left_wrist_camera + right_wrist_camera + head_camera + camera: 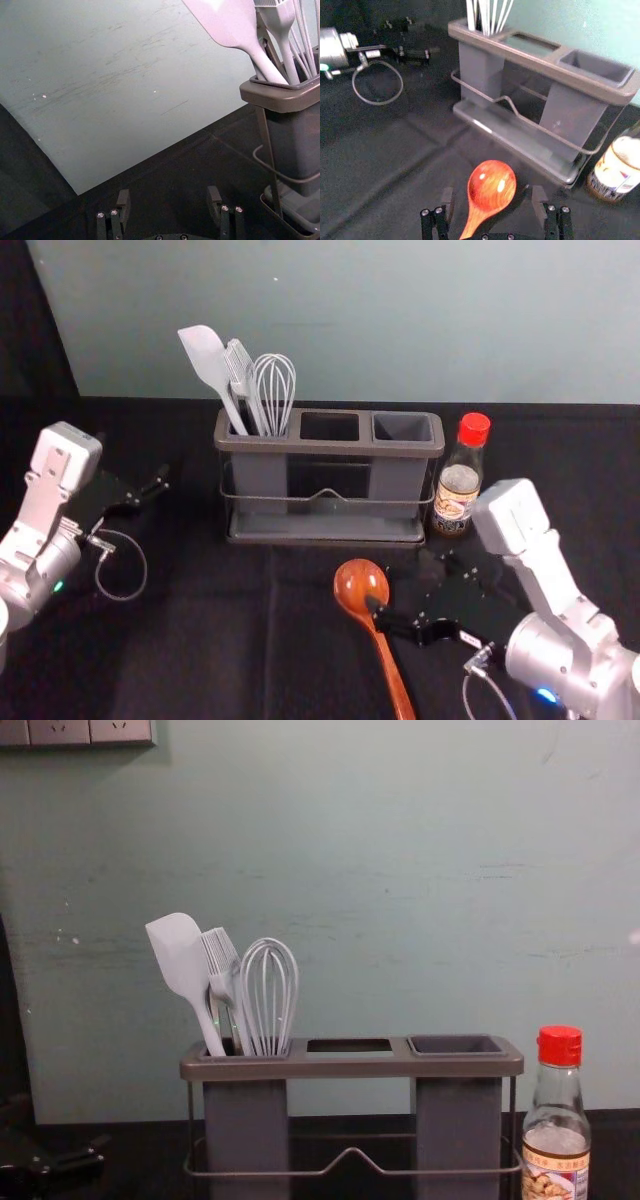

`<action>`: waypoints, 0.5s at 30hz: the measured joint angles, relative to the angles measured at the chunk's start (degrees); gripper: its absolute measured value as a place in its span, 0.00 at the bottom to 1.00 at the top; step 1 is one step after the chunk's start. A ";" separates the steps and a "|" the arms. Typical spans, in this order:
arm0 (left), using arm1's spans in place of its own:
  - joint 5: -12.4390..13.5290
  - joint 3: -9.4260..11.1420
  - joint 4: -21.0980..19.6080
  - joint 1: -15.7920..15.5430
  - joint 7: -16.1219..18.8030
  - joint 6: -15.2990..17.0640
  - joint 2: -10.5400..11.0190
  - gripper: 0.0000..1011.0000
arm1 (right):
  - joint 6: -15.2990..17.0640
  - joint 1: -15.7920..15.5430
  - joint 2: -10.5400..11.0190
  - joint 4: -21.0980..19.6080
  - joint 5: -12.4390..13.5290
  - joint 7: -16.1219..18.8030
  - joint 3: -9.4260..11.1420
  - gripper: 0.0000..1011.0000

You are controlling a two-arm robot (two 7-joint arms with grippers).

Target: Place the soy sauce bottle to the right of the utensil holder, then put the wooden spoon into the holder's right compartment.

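- A counter (210,640) runs across the scene under black cloth, with soft creases in front of the utensil holder (330,447).
- Behind it rises a pale grey-green wall (400,870), marked with thin scuffs and small white specks; a row of socket plates (60,730) is at its upper left in the chest view.
- Dark material (25,330) hangs at the far left, beside the wall.
- The holder stands upright toward the back, with a brownish rim, grey compartments and a bent wire rail along the front. Its left compartment carries a pale spatula (205,358), a brush-like tool (238,365) and a wire whisk (274,385).
- The soy sauce bottle (457,485), red-capped and labelled, stands upright on the counter just beside the holder's right end.
- The wooden spoon (361,585), glossy reddish-brown, lies on the cloth in front of the holder, bowl toward it.
- The right pincer (413,588) is above the spoon, parted, with the spoon below its two sides and not clenched.
- The left pincer (155,485) is above the cloth, left of the holder and well apart from it, released and parted.
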 joint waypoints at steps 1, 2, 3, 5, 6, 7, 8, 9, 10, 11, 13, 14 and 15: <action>0.00 0.00 0.00 0.00 0.00 0.00 0.00 0.99 | 1.34 0.15 -0.22 -0.42 -0.09 -0.16 -0.10 0.99; 0.00 0.00 0.00 0.00 0.00 0.00 0.00 0.99 | 2.67 0.27 -0.40 -0.79 -0.28 -0.37 -0.24 0.99; 0.00 0.00 0.00 0.00 0.00 0.00 0.00 0.99 | 4.43 0.47 -0.66 -1.38 -0.64 -0.63 -0.51 0.99; 0.00 0.00 0.00 0.00 0.00 0.00 0.00 0.99 | 6.25 0.72 -1.00 -1.94 -1.03 -0.96 -0.78 0.99; 0.00 0.00 0.00 0.00 0.00 0.00 0.00 0.99 | 7.12 0.87 -1.26 -2.17 -1.19 -1.14 -0.89 0.99; 0.00 0.00 0.00 0.00 0.00 0.00 0.00 0.99 | 8.83 1.15 -1.86 -2.46 -1.40 -1.47 -1.10 0.99; 0.00 0.00 0.00 0.00 0.00 0.00 0.00 0.99 | 9.61 1.30 -2.16 -2.56 -1.48 -1.55 -1.16 0.99; 0.00 0.00 0.00 0.00 0.00 0.00 0.00 0.99 | 10.40 1.43 -2.48 -2.61 -1.57 -1.77 -1.21 0.99; 0.00 0.00 0.00 0.00 0.00 0.00 0.00 0.99 | 12.07 1.70 -3.41 -2.63 -1.83 -2.41 -1.35 0.99; 0.00 0.00 0.00 0.00 0.00 0.00 0.00 0.99 | 12.89 1.86 -3.91 -2.63 -2.04 -2.83 -1.45 0.99; 0.00 0.00 0.00 0.00 0.00 0.00 0.00 0.99 | 14.51 2.25 -4.93 -2.39 -2.48 -3.76 -1.63 0.99; 0.00 0.00 0.00 0.00 0.00 0.00 0.00 0.99 | 16.41 2.66 -6.23 -1.93 -2.98 -4.85 -1.78 0.99; 0.00 0.00 0.00 0.00 0.00 0.00 0.00 0.99 | 17.12 2.85 -6.84 -1.70 -3.15 -5.30 -1.82 0.99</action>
